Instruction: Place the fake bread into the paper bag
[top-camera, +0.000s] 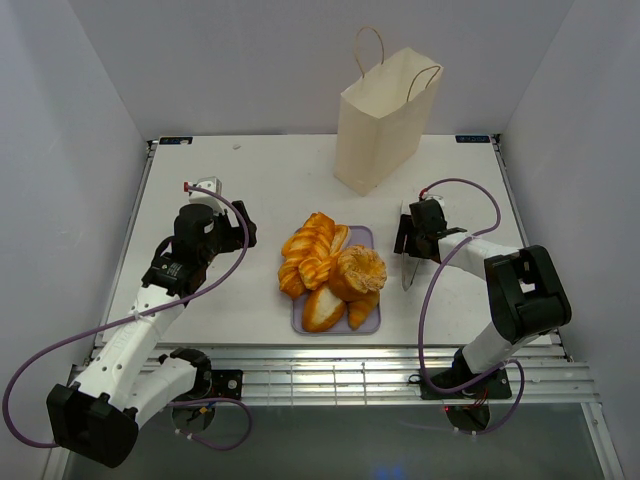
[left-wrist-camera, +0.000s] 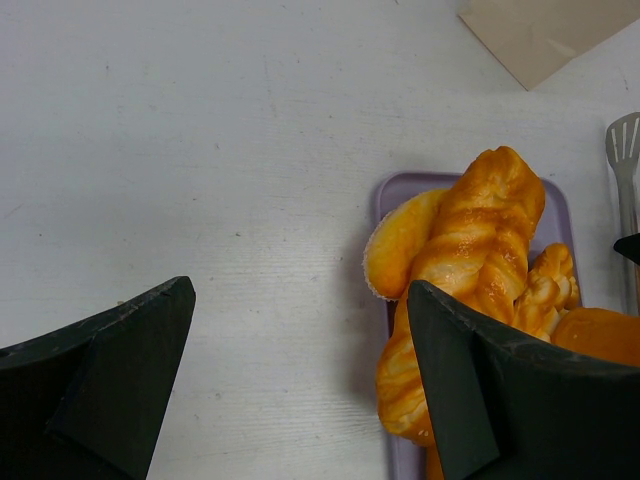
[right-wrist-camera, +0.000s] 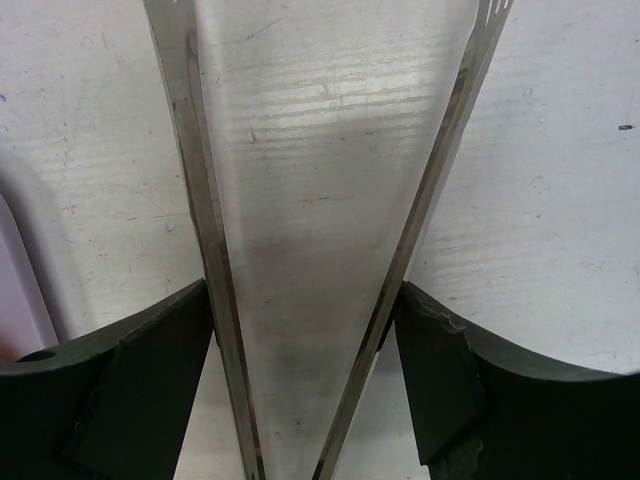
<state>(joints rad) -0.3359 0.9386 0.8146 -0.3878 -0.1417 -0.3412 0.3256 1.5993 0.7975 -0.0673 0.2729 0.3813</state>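
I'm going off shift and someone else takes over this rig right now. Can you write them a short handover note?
Left pincer: open, empty, high over the table beside the lilac tray.
Right pincer: closed against both arms of the metal tongs, right of the tray.
Fake bread: heaped on the tray, mid-table.
Paper bag: upright at the far side; its inside cannot be seen.
Done: tongs gripped.
Left: lift each bread piece from the tray and drop it into the bag.
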